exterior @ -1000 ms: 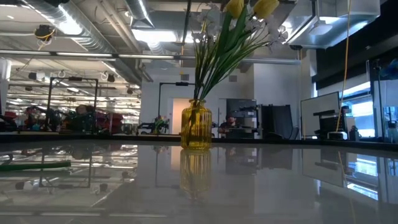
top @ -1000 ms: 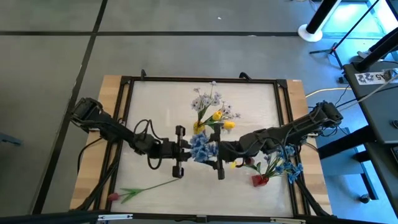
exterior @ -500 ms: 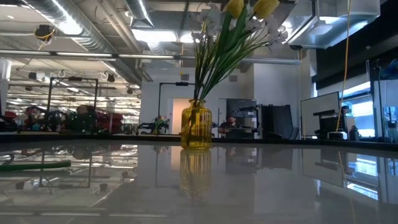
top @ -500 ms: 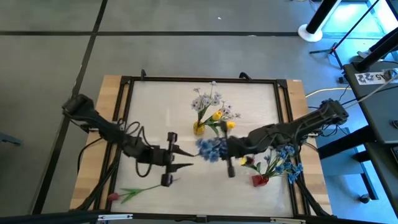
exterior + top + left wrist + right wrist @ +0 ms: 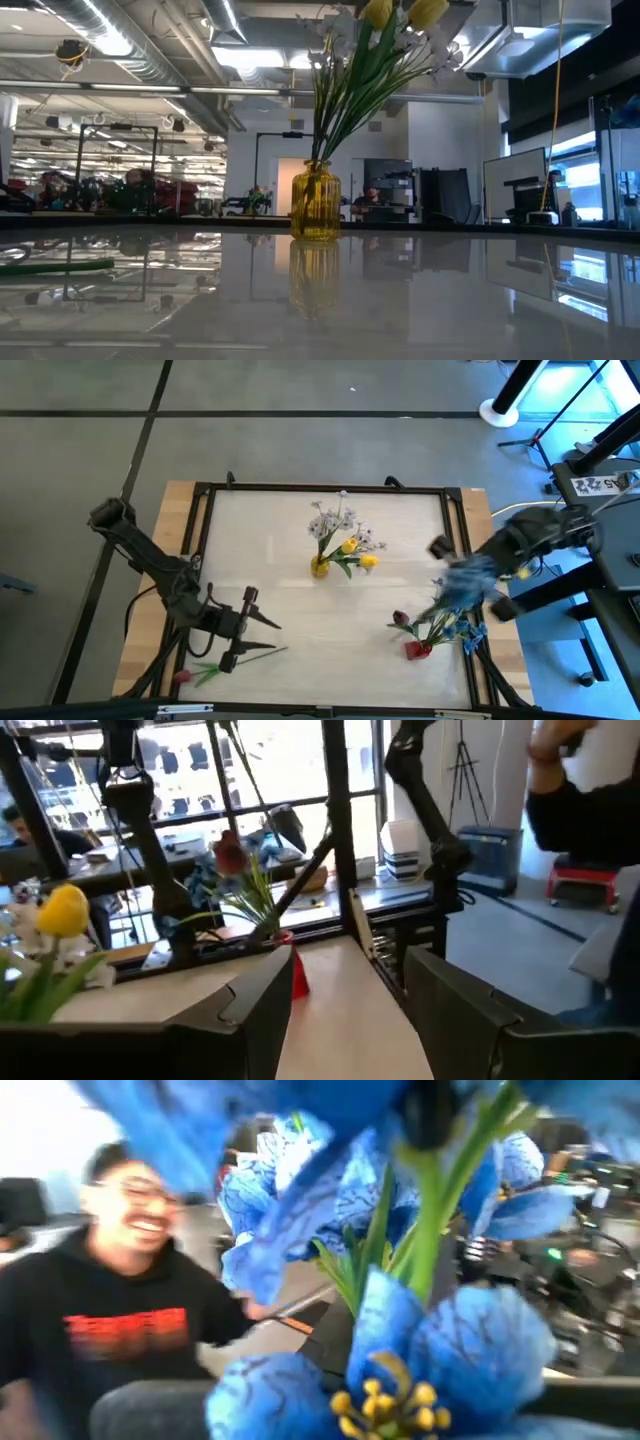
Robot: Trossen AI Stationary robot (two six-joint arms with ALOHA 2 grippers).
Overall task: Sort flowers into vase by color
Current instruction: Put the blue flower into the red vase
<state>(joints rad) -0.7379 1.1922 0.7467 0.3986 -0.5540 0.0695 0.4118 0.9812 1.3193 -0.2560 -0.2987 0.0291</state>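
My right gripper (image 5: 472, 575) hangs above the table's right side, shut on a bunch of blue flowers (image 5: 455, 592), whose heads fill the right wrist view (image 5: 440, 1350). Below it stands a red vase (image 5: 417, 650) with blue and dark red flowers. At the table's middle, a yellow vase (image 5: 320, 567) holds white-lavender and yellow flowers (image 5: 400, 15). My left gripper (image 5: 272, 637) is open near the front left, fingers pointing right, nothing between them (image 5: 345, 1020). A pink flower (image 5: 225, 664) lies flat on the table just in front of it. My right gripper holds the blue flowers lifted clear of the table. Their green stems (image 5: 430, 1220) run back toward the gripper, but the blossoms hide the fingers and the place of contact, so the part held cannot be told.
A black frame (image 5: 200, 540) runs around the white work surface. Free room lies between the yellow vase and the front edge. A person in a black sweatshirt (image 5: 120, 1340) sits beyond the table on the right.
My right gripper has shut on the blue flowers at the table's middle and carried them up and toward the right edge. My left gripper has let go of them, opened, and drawn back toward the table's left and near edges.
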